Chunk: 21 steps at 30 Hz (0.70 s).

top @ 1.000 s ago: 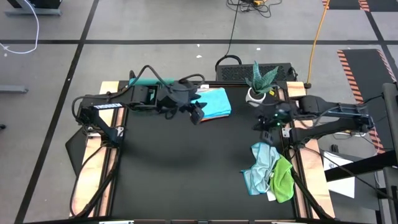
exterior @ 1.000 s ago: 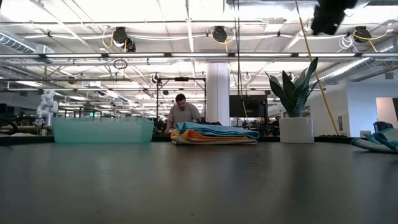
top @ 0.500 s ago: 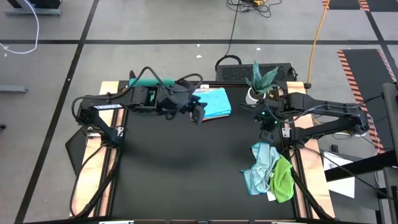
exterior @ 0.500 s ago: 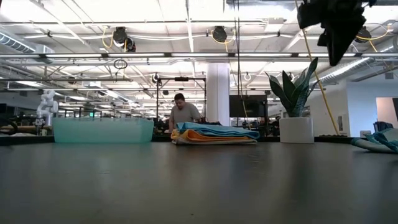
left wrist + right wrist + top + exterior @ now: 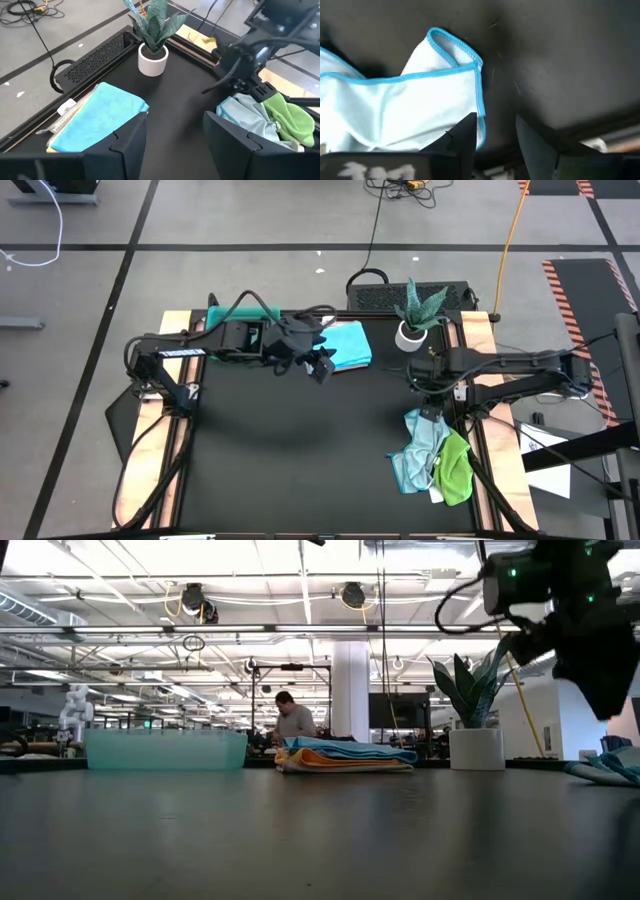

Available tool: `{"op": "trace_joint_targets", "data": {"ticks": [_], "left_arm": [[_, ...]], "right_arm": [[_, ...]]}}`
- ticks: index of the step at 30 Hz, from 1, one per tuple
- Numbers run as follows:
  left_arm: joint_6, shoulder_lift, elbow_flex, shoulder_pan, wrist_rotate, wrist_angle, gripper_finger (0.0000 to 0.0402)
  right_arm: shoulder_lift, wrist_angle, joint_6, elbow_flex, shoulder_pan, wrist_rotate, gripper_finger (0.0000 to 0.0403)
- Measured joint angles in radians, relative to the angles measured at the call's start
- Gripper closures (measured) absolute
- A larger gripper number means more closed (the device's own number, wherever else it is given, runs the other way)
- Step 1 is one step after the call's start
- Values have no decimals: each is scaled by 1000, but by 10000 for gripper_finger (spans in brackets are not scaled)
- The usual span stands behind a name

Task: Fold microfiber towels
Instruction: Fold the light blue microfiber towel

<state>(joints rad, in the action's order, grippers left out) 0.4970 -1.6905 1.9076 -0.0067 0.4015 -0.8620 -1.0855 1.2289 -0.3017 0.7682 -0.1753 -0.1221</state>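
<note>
Right wrist view looks down past the right claw [image 5: 492, 137], its two dark fingers standing apart with a gap between them, gripping nothing. Just beyond the fingertips lies the pale blue towel [image 5: 400, 102], one blue-stitched corner lifted off the black tabletop [image 5: 560, 55]. In the high view the same claw [image 5: 432, 401] hangs over the far edge of a loose heap near the tabletop's right side, where the pale blue towel [image 5: 418, 442] lies crumpled against a green towel [image 5: 455, 465], with a bit of white cloth beneath them.

Farther off, the left claw [image 5: 321, 366] hovers by the folded stack [image 5: 345, 345] at the far edge, bright blue on top; its fingers are spread and empty in the left wrist view.

These cloths look light, limp and thin; they will likely sag and bunch when lifted, and may drag a neighbour along. My judgement is that the raised stitched corner of the pale blue towel is the best place to pinch.
</note>
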Motion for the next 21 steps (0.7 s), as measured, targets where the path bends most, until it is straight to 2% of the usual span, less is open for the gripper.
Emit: {"op": "trace_joint_targets", "data": {"ticks": [4, 14, 21], "left_arm": [[-18, 0, 0, 0, -5, 0, 204], [-18, 0, 0, 0, -10, -1, 204], [-21, 0, 0, 0, -11, -1, 204]], "right_arm": [[0, -92, 9, -71, -2, -66, 266], [1, -144, 146, -98, -2, -35, 266], [1, -191, 176, -98, -2, -75, 266]]}}
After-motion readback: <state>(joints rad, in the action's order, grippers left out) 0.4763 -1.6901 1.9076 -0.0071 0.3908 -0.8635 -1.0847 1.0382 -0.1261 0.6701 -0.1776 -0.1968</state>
